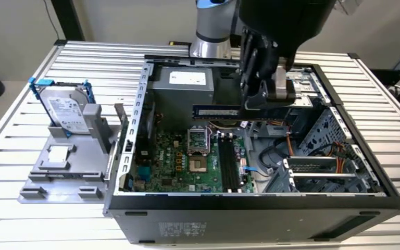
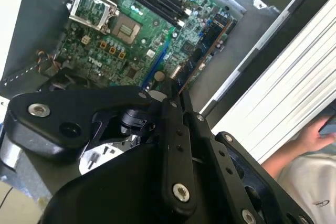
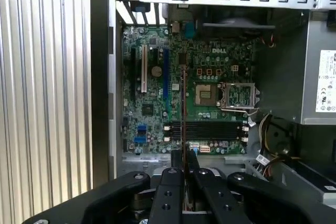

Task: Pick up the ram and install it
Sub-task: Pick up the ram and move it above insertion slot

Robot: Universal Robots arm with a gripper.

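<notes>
Gripper (image 1: 252, 105): fingers drawn narrow, clamping the ram (image 1: 216, 111) near its middle. Ram: held level in the air over the open computer case (image 1: 255, 202), above the green motherboard (image 1: 172, 161). It is clear of the long black memory slots (image 1: 229, 161).

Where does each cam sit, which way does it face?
Exterior view: off the arm, high, looks down into the open case; arm and gripper holding the ram.
First wrist view: on the wrist, looks along the gripper onto the motherboard.
Second wrist view: same, oblique; gripper in front, a person's hand.
All share the motherboard.
</notes>
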